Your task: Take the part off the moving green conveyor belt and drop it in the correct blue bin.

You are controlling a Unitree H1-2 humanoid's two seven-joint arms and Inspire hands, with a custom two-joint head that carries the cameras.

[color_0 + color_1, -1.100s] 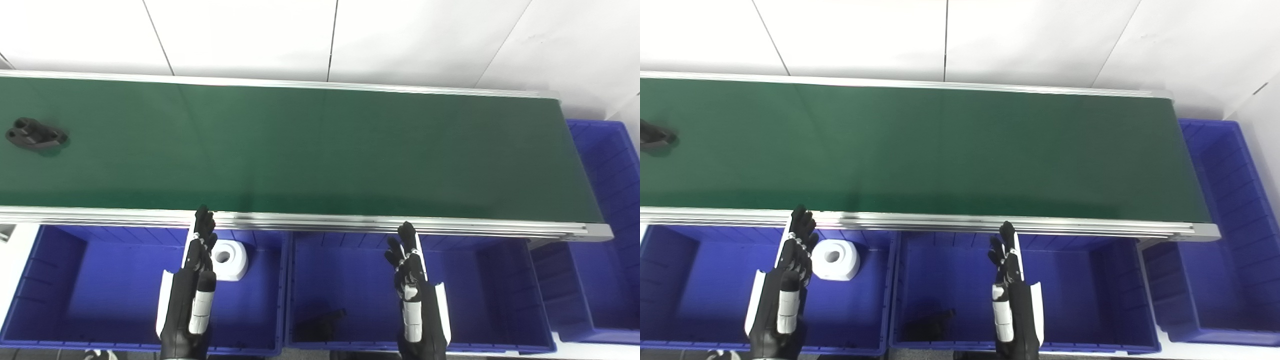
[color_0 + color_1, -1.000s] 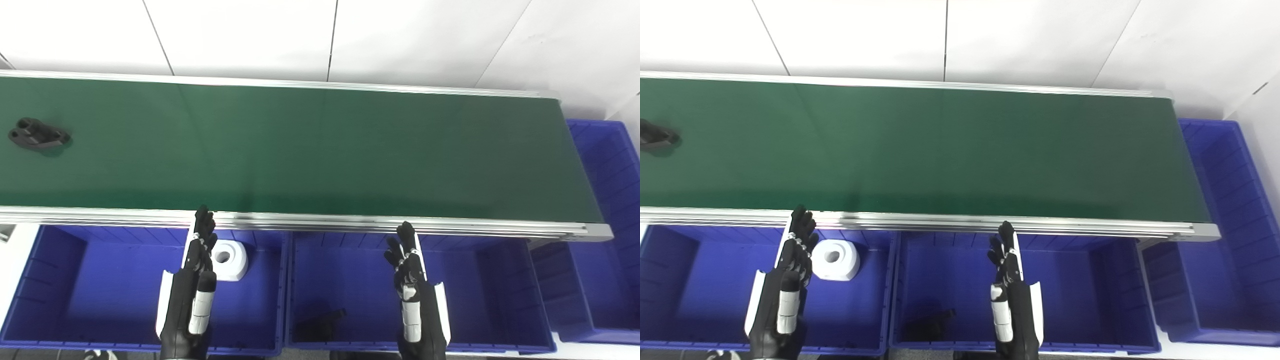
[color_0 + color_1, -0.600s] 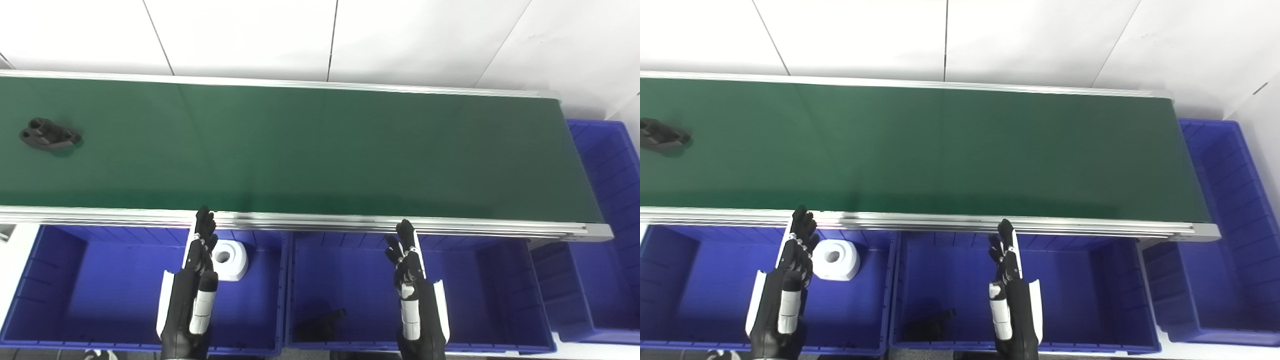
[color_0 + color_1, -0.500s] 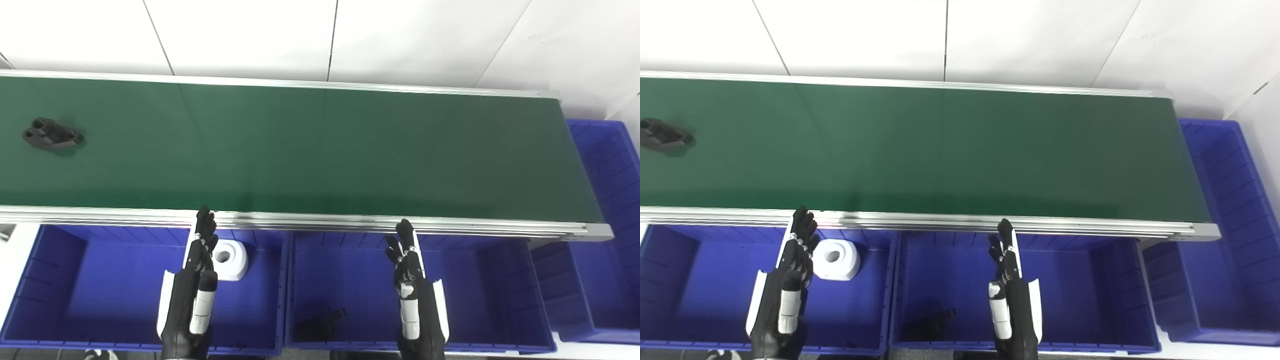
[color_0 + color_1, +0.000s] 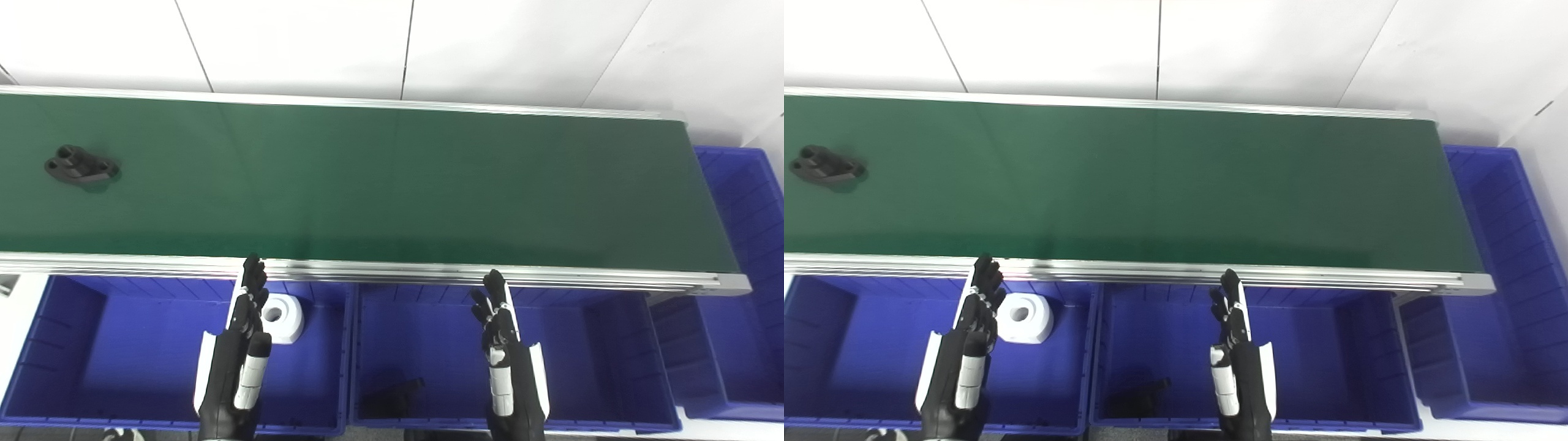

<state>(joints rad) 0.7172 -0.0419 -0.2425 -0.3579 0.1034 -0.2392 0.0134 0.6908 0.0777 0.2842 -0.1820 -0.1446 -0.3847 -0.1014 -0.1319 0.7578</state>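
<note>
— Two hands up, both empty? And where's the part?

— Yep. Left hand (image 5: pixel 245 318) & right hand (image 5: pixel 499 324) each hover over a blue plastic bin, fingers straight and a bit apart, holding nothing, tips just short of the belt's near aluminium rail (image 5: pixel 380 269). The small black plastic bracket part w/ two holes (image 5: pixel 81 169) lies on the long green conveyor belt (image 5: pixel 392 184), far left, well apart from both hands.

— Any change vs approx. a sec ago?

— Part has slid right along the belt, away from the left pic edge. Hands barely shifted; left one a touch rightward, right one a hair higher.

— Bins?

— Left blue bin (image 5: pixel 92 343) has a white round part w/ a centre hole (image 5: pixel 280 311), just beside the left hand. Middle blue bin (image 5: pixel 588 343) has a dark part (image 5: pixel 392 395) at its front-left corner. A third blue bin (image 5: pixel 750 245) sits past the belt's right end.
</note>
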